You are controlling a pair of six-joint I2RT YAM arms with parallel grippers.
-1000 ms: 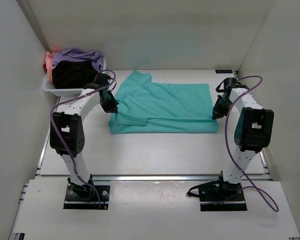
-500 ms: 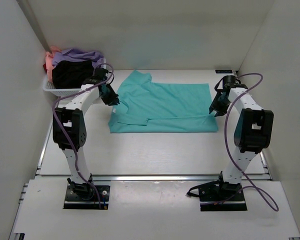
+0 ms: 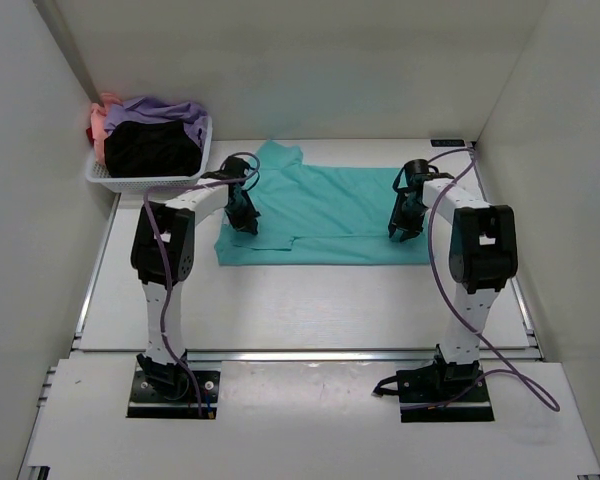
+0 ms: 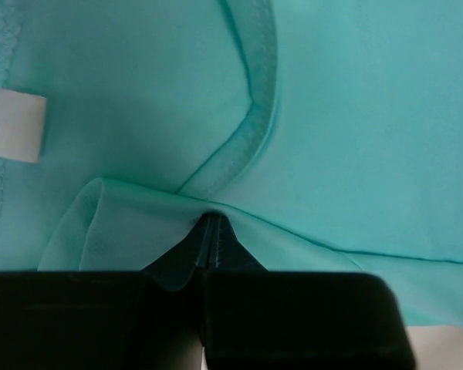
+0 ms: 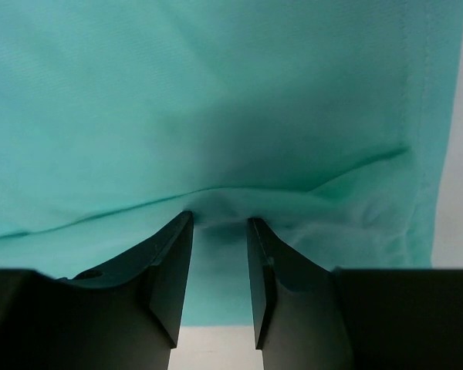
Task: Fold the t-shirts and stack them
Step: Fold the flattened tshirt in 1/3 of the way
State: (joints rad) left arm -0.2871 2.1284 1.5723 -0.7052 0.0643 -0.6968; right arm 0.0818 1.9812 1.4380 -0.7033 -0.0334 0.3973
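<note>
A teal t-shirt (image 3: 330, 215) lies spread on the white table, roughly folded, with its collar at the left edge. My left gripper (image 3: 242, 218) is down on the shirt's left part. In the left wrist view it (image 4: 211, 220) is shut, and a fold of the teal cloth (image 4: 355, 116) is tented up at its tips, close to the collar seam (image 4: 258, 108). My right gripper (image 3: 400, 228) rests on the shirt's right part. Its jaws (image 5: 220, 220) are open, the tips pressing into the cloth (image 5: 216, 92) with a small ridge bunched between them.
A white mesh basket (image 3: 130, 183) stands at the back left, holding a black shirt (image 3: 150, 148), a lavender one (image 3: 165, 108) and a pink one (image 3: 100, 125). White walls close in on both sides. A white label (image 4: 14, 125) shows inside the teal shirt's neck.
Both grippers have moved inward from the shirt's left and right edges onto the cloth. The right one has opened; the left one opened briefly and has shut again on a fold.
</note>
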